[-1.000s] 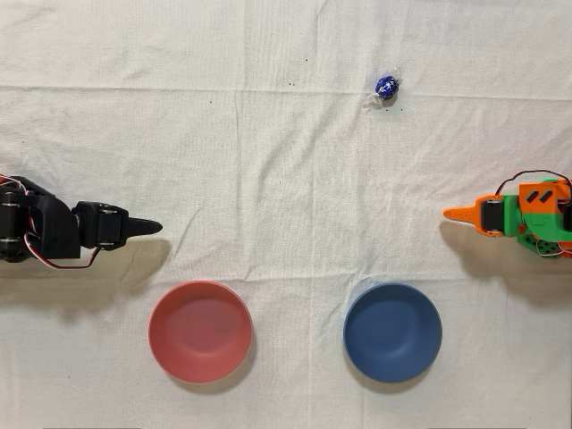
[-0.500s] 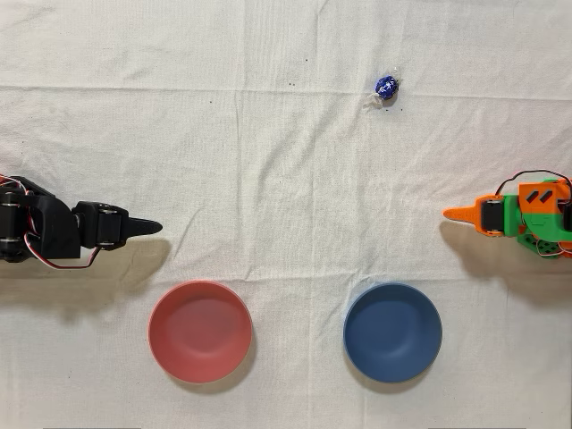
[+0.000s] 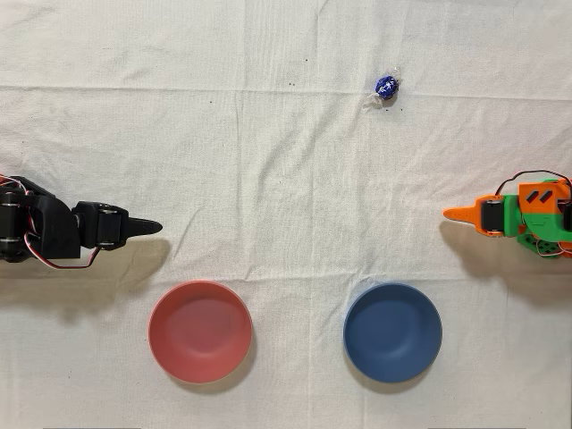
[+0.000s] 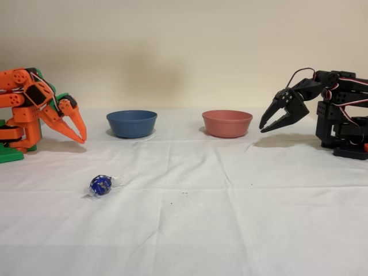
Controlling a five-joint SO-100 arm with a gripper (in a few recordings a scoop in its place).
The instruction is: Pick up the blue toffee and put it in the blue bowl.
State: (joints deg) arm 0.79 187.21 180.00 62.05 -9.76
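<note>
Clearly, no step of the task is begun yet. The orange arm is folded back at its base, and its gripper points down toward the cloth at the left edge of the fixed view. The 2 jaws stand almost together, with only a thin gap near the tips, and nothing is between them. In the overhead view the gripper appears as 1 narrow orange point at the right side.

The blue toffee lies alone on the white tablecloth, well apart from the gripper and from both bowls. In the fixed view the blue toffee is nearer to the camera than the arm, with its clear twisted ends lying flat on the cloth. The blue bowl sits on the opposite side of the gripper from the sweet, and nothing is in it. The pink bowl stands beside it, also with nothing in it. The black arm is idle.

I judge that the step in hand is the reach. The next move calls for the arm to unfold and travel over the toffee, and the jaws must open wider before they come down. Because the sweet is small and round and its wrapper is shiny, I think the fingers need to close on the body, not on the twisted ends, or it may slip away.
</note>
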